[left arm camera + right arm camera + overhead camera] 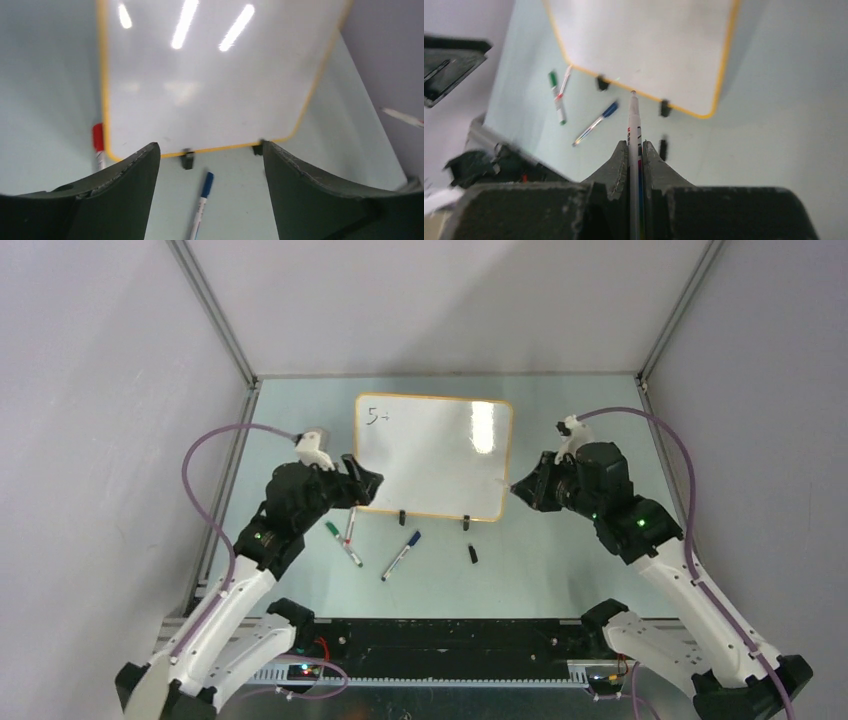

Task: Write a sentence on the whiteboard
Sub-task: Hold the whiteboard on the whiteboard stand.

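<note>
While the right gripper (634,146) stood clamped on a marker (633,117) just off the near right corner of the whiteboard (430,460), tip aimed boardward, the left gripper (210,152) gaped empty at its near left corner; the sentence (377,417), barely begun, sat far left.

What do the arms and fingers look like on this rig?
The two match: left arm and right arm each have white lower links, black upper joints, a green light mid-arm, and a purple cable looping up to the wrist. The fingers are dark, matte, curved wedges with scuffed edges.
</note>
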Controlling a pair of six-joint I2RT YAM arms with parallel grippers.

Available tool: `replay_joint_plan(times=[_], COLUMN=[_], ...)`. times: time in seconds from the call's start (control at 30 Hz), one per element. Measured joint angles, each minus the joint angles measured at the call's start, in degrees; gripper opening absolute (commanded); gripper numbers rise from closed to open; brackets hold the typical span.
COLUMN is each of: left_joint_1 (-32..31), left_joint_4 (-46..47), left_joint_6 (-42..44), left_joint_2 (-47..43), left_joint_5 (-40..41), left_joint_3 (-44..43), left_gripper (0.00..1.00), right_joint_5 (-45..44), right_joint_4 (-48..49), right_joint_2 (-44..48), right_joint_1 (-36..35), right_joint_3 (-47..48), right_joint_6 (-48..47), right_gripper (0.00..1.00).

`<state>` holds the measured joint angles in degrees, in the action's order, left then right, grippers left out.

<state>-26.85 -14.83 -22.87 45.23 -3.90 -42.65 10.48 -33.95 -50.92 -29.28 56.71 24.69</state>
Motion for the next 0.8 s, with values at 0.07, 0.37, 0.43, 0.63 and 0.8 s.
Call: replay_joint_plan(times=[0.07, 0.37, 0.43, 0.63, 0.8], left_joint_1=[4.72, 21.84, 24.44, 30.45, 30.64], left_joint_4=[2.6, 18.73, 24.33, 40.48, 48.13], left_joint_6=[-4.39, -7.93, -7.48, -5.97, -6.19], left_joint_2=[-0.94, 5.2, 9.55, 24.04, 33.57], left_joint_5=[1.09, -0.5, -3.93, -17.25, -27.8], left_joint_3=[4.15, 14.16, 14.27, 15.32, 12.13], left_gripper=[0.83, 0.9, 0.9, 0.87, 0.82], right_joint_5=[-5.09, -15.13, -14.1, -11.08, -9.2], right_joint_4=[-0.02, 3.98, 5.42, 9.44, 11.39], right_joint_2=[0.94, 5.07, 5.09, 5.53, 7.28], right_joint_1=[0.94, 8.87, 10.45, 12.04, 12.76], right_joint_3=[-0.74, -8.35, -9.01, -9.18, -9.18], right_joint_6=[0.44, 1.66, 1.77, 1.79, 1.77], right_gripper=[0.0, 0.0, 0.0, 0.0, 0.0])
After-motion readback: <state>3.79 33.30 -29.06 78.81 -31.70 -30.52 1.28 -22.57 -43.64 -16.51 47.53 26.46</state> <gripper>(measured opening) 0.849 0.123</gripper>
